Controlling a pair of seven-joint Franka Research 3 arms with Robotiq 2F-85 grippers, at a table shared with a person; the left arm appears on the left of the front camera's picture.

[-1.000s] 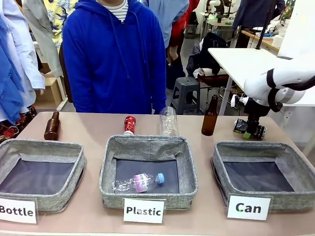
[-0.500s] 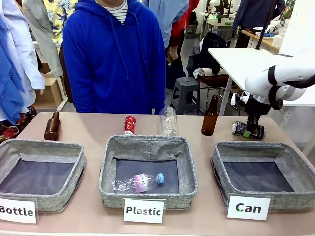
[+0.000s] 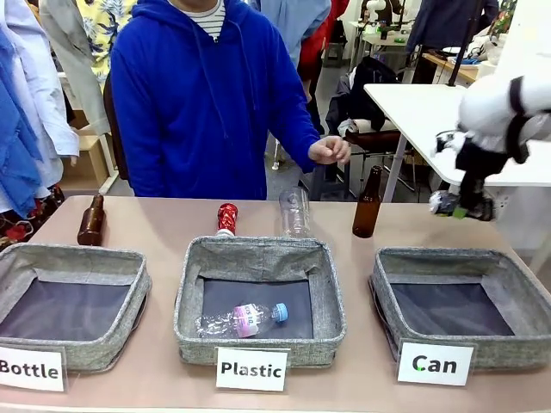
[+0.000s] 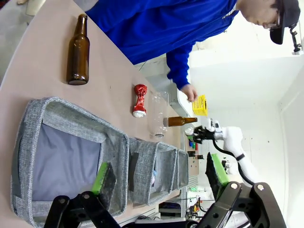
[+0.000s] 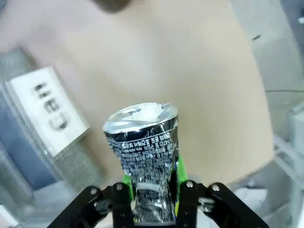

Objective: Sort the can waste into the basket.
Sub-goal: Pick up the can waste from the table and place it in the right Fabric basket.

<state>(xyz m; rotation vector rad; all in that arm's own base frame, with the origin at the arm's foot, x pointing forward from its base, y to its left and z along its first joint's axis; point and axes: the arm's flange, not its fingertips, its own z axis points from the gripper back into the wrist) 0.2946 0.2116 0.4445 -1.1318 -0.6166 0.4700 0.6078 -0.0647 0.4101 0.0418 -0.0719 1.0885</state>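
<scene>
The black-and-silver can is pinched at its crumpled body by the right jaws, held aloft at one o'clock of the Can basket. It is judged light, thin-walled, slick (dentable). The left jaws are spread.
</scene>
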